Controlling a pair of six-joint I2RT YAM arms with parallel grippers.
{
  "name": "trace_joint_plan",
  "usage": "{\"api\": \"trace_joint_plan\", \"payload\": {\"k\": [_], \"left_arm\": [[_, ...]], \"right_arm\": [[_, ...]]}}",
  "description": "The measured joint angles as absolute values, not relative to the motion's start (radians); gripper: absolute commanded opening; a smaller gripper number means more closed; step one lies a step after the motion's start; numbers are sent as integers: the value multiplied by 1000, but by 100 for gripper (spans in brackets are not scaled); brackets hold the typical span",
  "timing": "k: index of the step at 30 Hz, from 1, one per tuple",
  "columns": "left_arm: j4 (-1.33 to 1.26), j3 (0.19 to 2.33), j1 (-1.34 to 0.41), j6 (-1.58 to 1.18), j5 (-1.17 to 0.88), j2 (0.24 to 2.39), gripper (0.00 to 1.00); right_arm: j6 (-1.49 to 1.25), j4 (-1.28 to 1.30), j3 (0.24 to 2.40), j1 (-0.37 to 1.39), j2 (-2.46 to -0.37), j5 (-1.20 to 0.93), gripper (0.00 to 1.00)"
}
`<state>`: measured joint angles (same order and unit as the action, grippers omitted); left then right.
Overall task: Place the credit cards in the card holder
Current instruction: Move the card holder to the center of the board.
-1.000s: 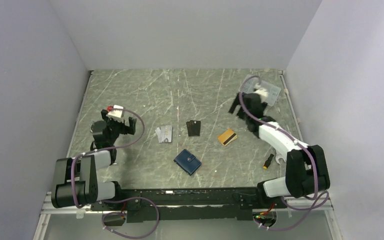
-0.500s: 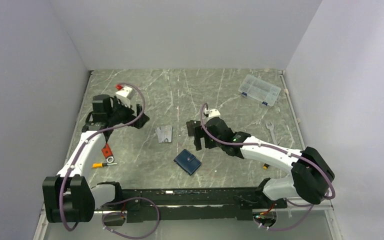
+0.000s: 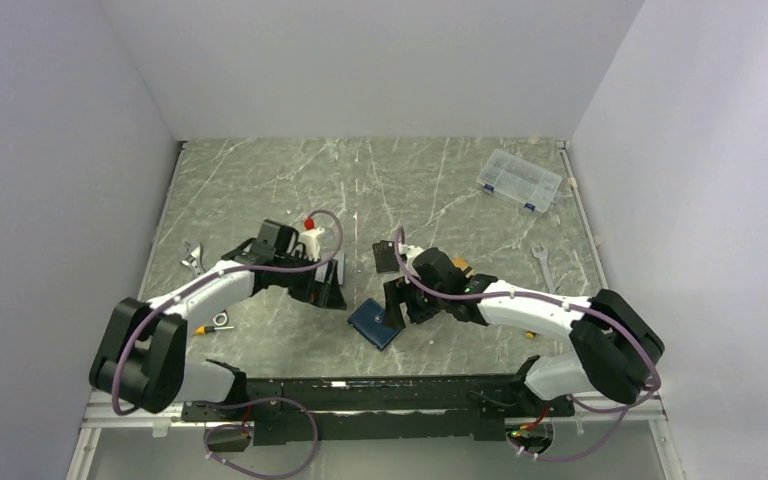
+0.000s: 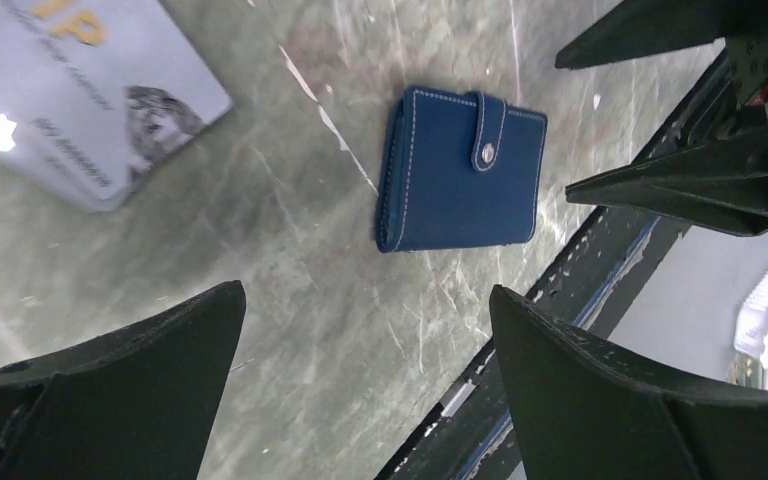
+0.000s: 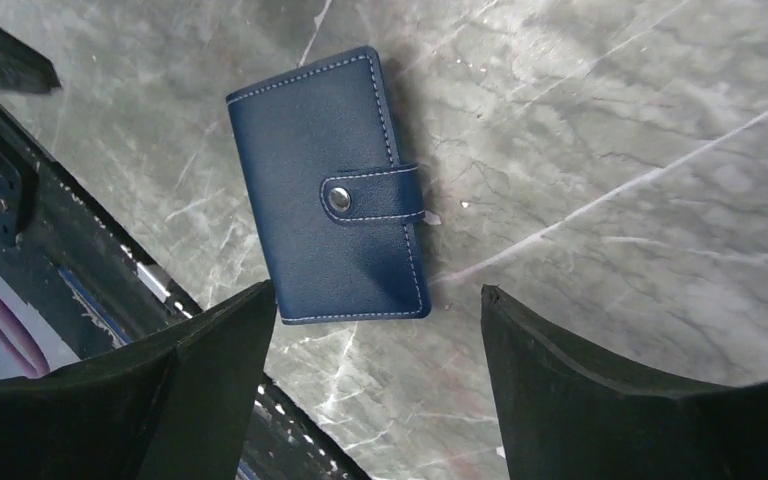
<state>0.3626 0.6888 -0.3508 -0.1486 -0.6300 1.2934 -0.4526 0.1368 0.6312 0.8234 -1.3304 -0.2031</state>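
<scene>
your right gripper [image 5: 378, 292] has its fingers spread wide with nothing in them, hanging just over the card holder [image 5: 305, 240], which lies flat and snapped shut on the table [image 5: 610, 150] near the front edge. your left gripper [image 4: 360, 300] is spread too and empty, just left of the card holder, with a few fanned silver-grey cards [image 4: 80, 90] flat on the table close by it. from the top view you get a black rectangle [image 3: 386, 256] just beyond the right gripper.
</scene>
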Motion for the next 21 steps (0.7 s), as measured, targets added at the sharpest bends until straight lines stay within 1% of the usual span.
{"api": "trace_joint_plan", "payload": {"k": [4,9,12,15,17,18,19,20,21], "left_arm": [[320,683,-421,-161,-632,1385,97],[249,673,-467,-163,-649,1442,92],[196,650,-473,-167,-663,1444,89],[140,615,-475,-174,-682,1449,85],[107,605,-478,-179,-692,1452,83],[93,601,-480,-181,-695,1454,82],[83,599,-481,-182,-697,1456,82],[73,596,-482,-183,-701,1458,81],[68,595,-482,-186,-703,1460,80]], "right_arm": [[-458,94,614,823,-1392,-252,70],[-493,4,576,818,-1416,-294,67],[-510,-47,562,818,-1428,-317,59],[-529,-101,550,818,-1450,-334,47],[-548,-137,538,817,-1466,-345,35],[-559,-157,529,817,-1471,-350,28],[-570,-172,520,817,-1474,-351,19],[-583,-189,506,817,-1475,-350,7],[-596,-204,490,816,-1474,-348,0]]}}
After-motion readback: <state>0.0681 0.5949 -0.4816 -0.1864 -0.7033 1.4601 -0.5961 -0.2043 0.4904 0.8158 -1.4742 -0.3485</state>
